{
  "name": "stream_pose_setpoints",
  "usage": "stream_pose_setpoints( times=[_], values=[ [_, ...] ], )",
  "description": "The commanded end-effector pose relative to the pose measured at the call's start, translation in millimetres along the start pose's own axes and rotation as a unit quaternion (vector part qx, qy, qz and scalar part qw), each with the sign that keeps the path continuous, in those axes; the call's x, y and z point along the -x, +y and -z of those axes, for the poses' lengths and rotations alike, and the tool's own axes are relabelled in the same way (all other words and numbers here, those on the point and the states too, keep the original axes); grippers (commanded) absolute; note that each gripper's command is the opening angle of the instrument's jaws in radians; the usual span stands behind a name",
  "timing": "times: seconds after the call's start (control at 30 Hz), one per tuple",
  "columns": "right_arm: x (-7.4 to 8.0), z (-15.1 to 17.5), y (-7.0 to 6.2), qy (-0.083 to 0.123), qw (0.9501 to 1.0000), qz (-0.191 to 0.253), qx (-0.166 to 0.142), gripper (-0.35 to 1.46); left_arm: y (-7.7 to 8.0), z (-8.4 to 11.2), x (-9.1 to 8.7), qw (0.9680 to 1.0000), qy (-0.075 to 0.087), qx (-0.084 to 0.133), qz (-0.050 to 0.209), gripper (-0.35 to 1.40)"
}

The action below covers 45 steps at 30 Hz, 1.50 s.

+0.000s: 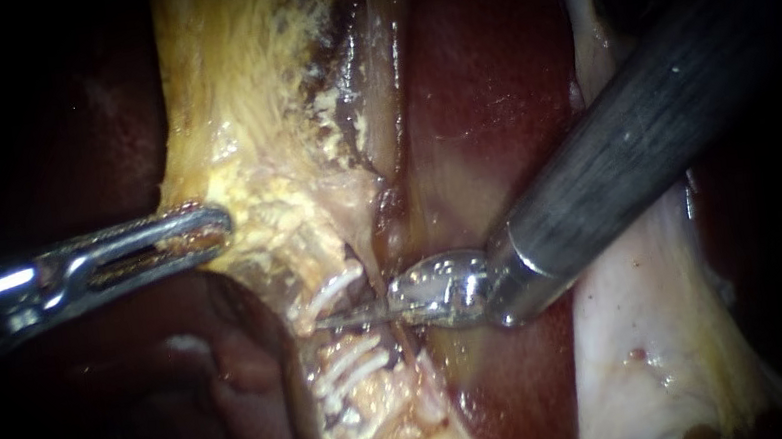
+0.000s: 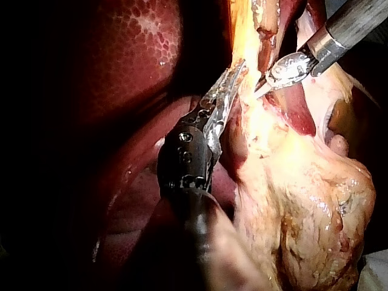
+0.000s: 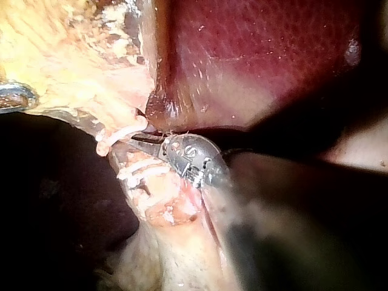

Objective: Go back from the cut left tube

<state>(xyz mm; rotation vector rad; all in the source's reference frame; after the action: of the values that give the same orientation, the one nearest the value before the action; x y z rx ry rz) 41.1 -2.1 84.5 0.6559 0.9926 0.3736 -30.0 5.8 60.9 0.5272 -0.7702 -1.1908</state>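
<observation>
Just left of centre in the endoscope view, the tube (image 1: 381, 397) ran up and down through pale, yellow-flecked tissue. White clips crossed it, with one clip (image 1: 335, 292) above and a stack of lower clips (image 1: 348, 366) below. Between these two groups lay the tip of the right instrument (image 1: 332, 324). Its thin blades were drawn together into a single sliver and held nothing that I could make out. Whether the tube was parted clean through at that spot I could not tell, since the blades covered it. The instrument's shiny hinge sat just right of the tube, and its grey shaft climbed away to the upper right across the dark red liver (image 1: 484, 86). The right wrist view agreed: the dark blades were closed and lay in the gap between the upper clip and the lower ones, against the tube. Well to the left, the left instrument (image 1: 211, 228) came in nearly level, its jaws clamped on the edge of the yellow tissue (image 1: 237, 119) with a brownish scrap pinched between them. In the left wrist view those jaws gripped the yellow strip from both sides, and the right instrument's tip was just beside them. A pale sheet (image 1: 639, 338) hung at the right of the endoscope view, under the shaft.
</observation>
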Motion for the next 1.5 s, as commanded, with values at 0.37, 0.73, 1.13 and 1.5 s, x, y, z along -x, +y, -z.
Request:
stream_pose_setpoints(
  times=[0.37, 0.73, 1.13, 1.5],
  values=[
    [-0.4, -0.5, -0.1, -0.001, 1.0, -0.001, 0.001, 0.73, 0.0, 0.0, 0.0, 1.0, 0.0, 0.0, 0.0, -0.35],
    [-0.5, -0.6, -0.5, 0.002, 1.0, 0.0, 0.0, 0.91, 0.0, 0.0, 0.0, 1.0, 0.001, 0.0, 0.0, -0.35],
    [-1.4, 1.9, -3.8, 0.011, 0.9981, 0.06, -0.008, 1.4, 1.4, -0.1, 0.2, 1.0, 0.002, -0.002, -0.002, -0.35],
    [-0.4, 9.9, -3.4, 0.02, 0.9897, 0.141, 0.015, 1.43, 1.9, -0.1, 0.3, 1.0, 0.002, -0.003, -0.002, -0.35]
  ],
)
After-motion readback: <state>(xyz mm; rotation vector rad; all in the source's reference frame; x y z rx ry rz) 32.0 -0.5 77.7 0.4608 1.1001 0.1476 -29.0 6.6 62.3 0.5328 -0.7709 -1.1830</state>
